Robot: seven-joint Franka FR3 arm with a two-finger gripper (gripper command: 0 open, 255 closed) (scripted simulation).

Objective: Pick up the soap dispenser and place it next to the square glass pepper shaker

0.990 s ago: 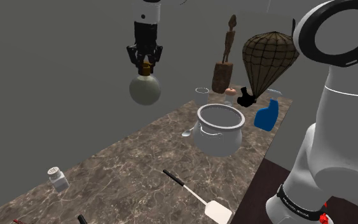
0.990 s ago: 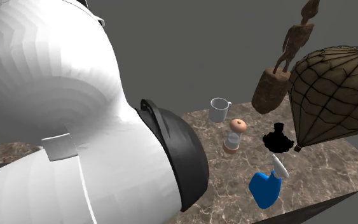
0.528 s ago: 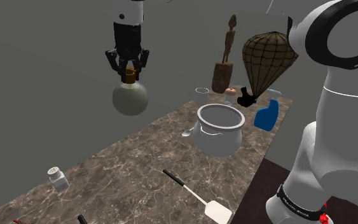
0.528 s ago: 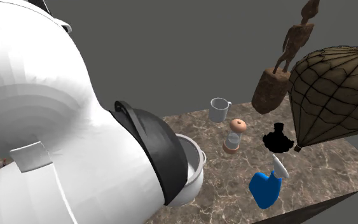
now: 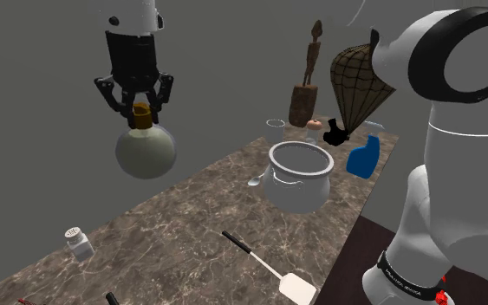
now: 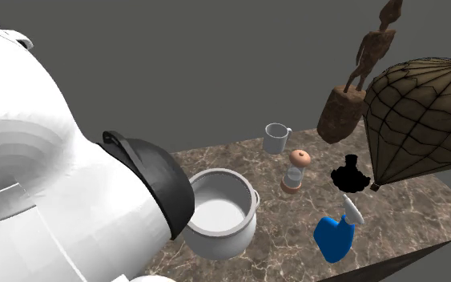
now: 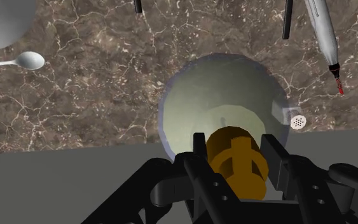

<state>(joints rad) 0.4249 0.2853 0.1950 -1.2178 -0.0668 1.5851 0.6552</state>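
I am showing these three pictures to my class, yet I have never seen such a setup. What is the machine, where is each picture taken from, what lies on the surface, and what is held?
The machine is a white robot arm on a stand, drawn by a simulator. The shoulder view looks down from beside the stand. The second exterior view looks across the counter from close behind the arm. The wrist view looks along the black gripper. That gripper is shut on the gold neck of a round, pale soap dispenser and holds it high above the marbled counter. On the counter are a small pepper shaker, a white pot, a spatula and a blue spray bottle.
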